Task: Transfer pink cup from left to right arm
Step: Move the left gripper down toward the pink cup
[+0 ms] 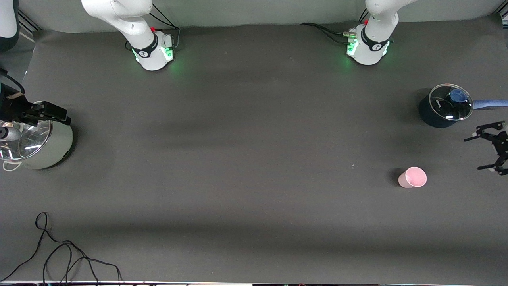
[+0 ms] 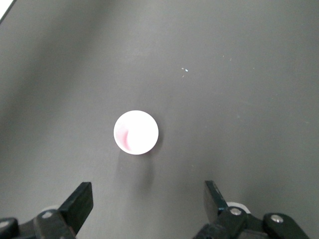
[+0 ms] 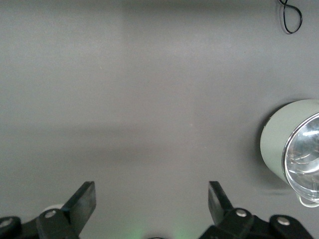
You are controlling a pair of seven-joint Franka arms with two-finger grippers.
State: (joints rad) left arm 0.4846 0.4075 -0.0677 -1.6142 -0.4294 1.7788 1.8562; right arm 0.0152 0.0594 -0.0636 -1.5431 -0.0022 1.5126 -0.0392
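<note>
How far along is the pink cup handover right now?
Nothing looks done yet. The pink cup stands upright on the table at the left arm's end, untouched. In hand: the left gripper hangs open in the air beside it. The right gripper, open, waits over the pale green pot. Left: grasping, lifting, passing it across.

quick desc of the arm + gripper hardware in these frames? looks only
Both arms are glossy white with a black band above each base, which glows green; black cables plug in at the bases. The left gripper and right gripper are matte black, two flat wedge-shaped fingers each, with silver screws on the finger mounts.
</note>
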